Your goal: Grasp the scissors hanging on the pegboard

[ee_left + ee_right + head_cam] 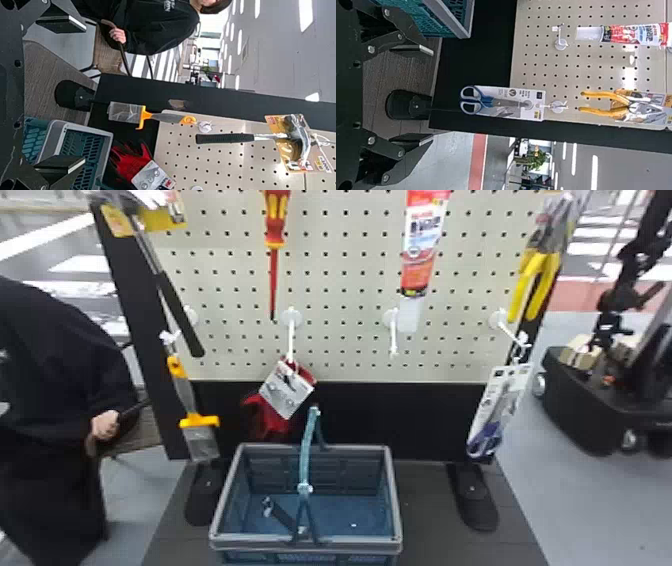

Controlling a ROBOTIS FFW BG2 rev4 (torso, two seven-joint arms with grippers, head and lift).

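Pegboard point(345, 290) upright before me, at the back of the table point(510, 540). Upper row, from my left to my right: hammer point(165, 285), screwdriver point(274, 245), sealant tube point(417, 250), pliers point(537, 275). Lower hooks: scraper point(192, 410) at the left edge, below the hammer; gloves point(270, 415) below the screwdriver; scissors point(492, 420) at the right edge, below the pliers. Basket point(395, 495) on the table in front of the board, between scraper and scissors.

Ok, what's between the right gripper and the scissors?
Open air, in the right wrist view; the stand's black foot sits in line between the right gripper and the scissors, but down on the table.
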